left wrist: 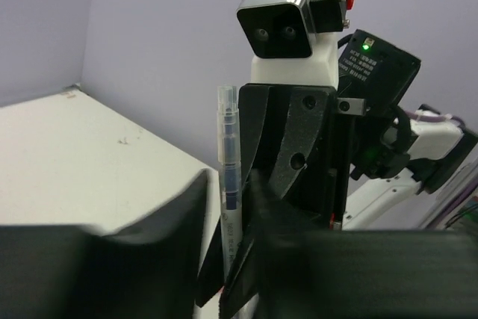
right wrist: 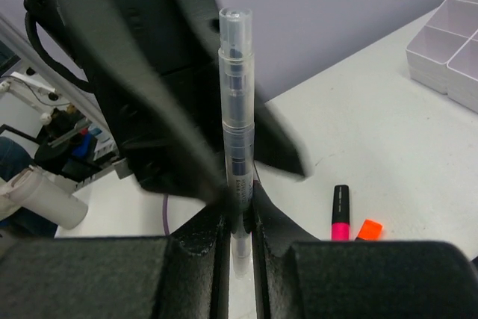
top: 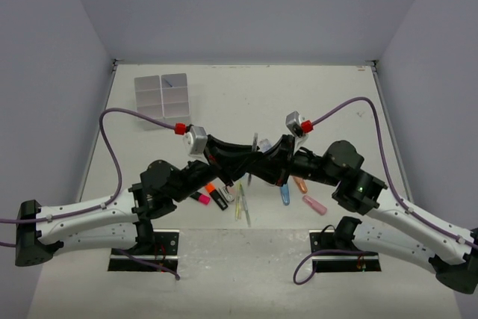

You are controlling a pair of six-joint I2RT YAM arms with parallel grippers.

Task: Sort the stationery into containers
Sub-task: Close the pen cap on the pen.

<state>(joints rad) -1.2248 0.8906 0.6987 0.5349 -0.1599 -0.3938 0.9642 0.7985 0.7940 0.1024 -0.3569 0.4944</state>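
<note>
A white table (top: 314,95) sits between lilac walls (top: 246,5). The right wrist view shows the right gripper (right wrist: 239,222) pinching a clear pen (right wrist: 237,132) upright, with the tray (right wrist: 448,42) behind. The left wrist view alone shows the left gripper (left wrist: 229,188) flanking it; I cannot tell whether it grips.

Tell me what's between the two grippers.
A clear pen stands upright there, clamped by the right gripper; the right wrist view shows it best. In the left wrist view the left gripper straddles it without closing.
</note>
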